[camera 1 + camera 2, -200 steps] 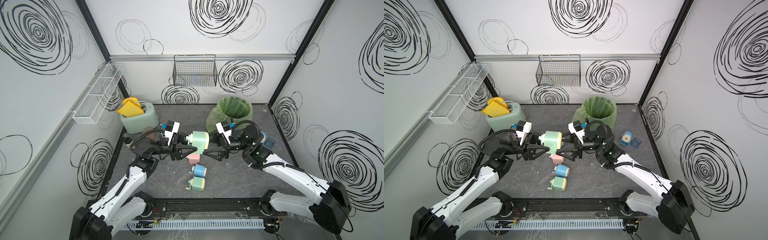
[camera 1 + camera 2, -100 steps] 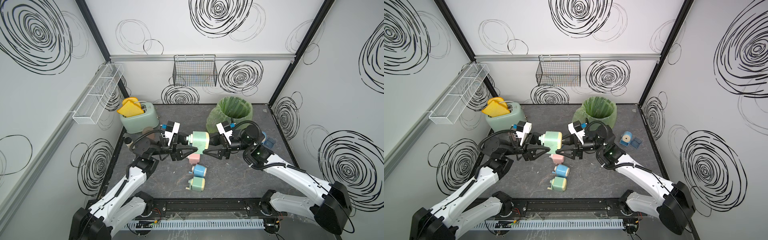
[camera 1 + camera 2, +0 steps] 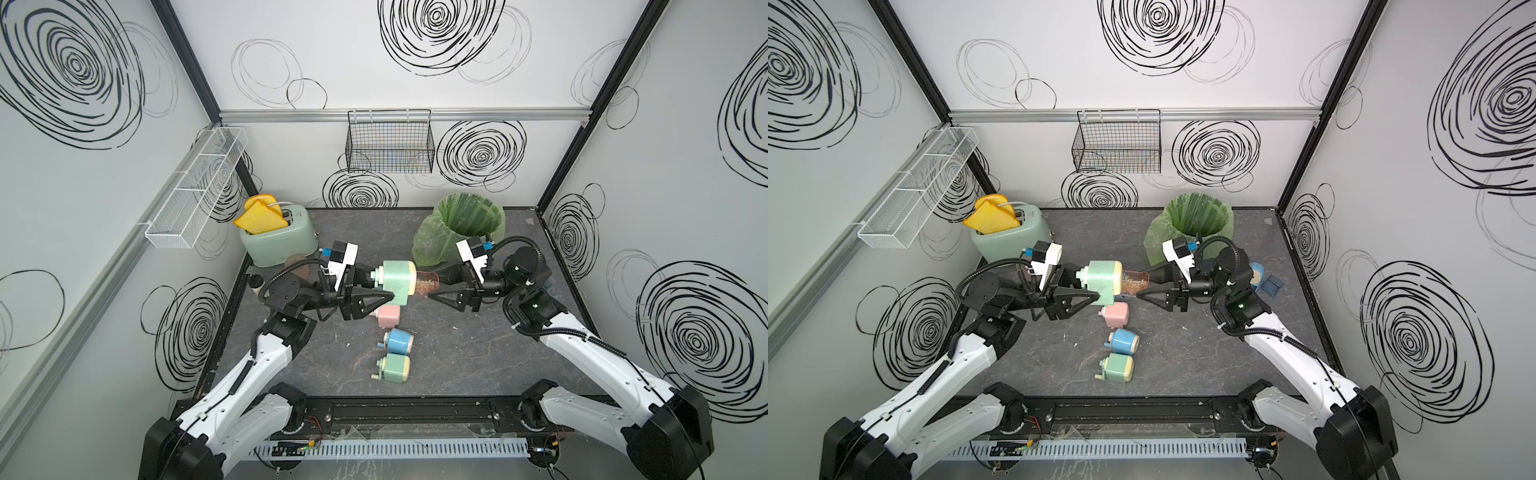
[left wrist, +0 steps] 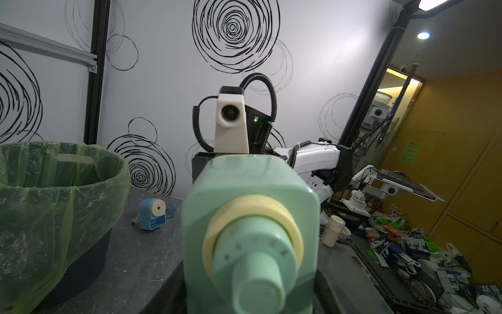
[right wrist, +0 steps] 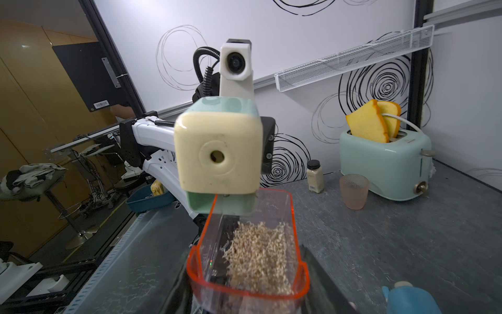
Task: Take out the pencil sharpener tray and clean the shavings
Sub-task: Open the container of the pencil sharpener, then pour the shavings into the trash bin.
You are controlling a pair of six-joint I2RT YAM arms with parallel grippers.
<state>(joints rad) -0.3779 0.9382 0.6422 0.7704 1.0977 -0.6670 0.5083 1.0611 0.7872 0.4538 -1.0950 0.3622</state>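
Two arms are working mid-air just in front of the green-lined bin (image 3: 432, 245). The left end effector (image 3: 384, 285) is clamping the mint pencil sharpener (image 3: 399, 282) by its body. The right end effector (image 3: 435, 284) is gripping the clear orange-rimmed tray (image 5: 217, 233), fingers closed on its sides. The tray is all the way out, and its far end looks to be just outside the slot. The shavings (image 5: 260, 252) are sitting in the tray, with none dumped that I can see. My read: extraction is done. Remaining: carrying the tray over the bin, tipping it out. The pink sharpener (image 3: 390, 316), blue sharpener (image 3: 400, 340) and green sharpener (image 3: 395, 368) are lying on the worktop (image 3: 457, 353), farther from the bin.
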